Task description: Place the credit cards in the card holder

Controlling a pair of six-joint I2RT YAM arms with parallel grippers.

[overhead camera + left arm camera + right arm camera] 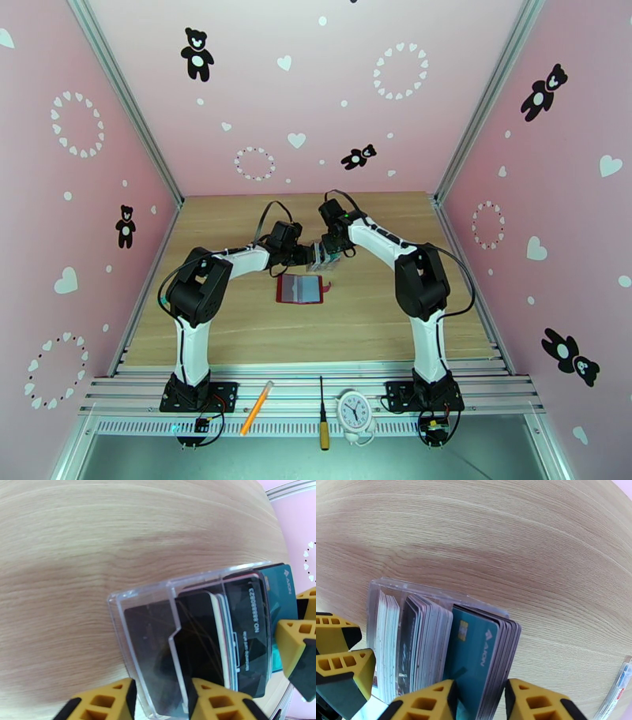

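The credit cards (474,653) stand upright in a clear slotted stand (138,610) at mid-table, with a teal card (282,594) foremost in its group. My left gripper (162,705) is shut on the stand's near end, one yellow finger on each side of its wall. My right gripper (480,701) is closed on the teal card and the several cards behind it, from the stand's other side. From above, the left gripper (306,256) and the right gripper (336,251) meet at the stand (319,256). The card holder (301,288), a dark-red wallet, lies open just in front of them.
An orange pen (257,406), a screwdriver (322,414) and a small white clock (354,410) lie on the metal rail by the arm bases. Pink walls close in the wooden table (237,331) on three sides. Bare wood surrounds the wallet.
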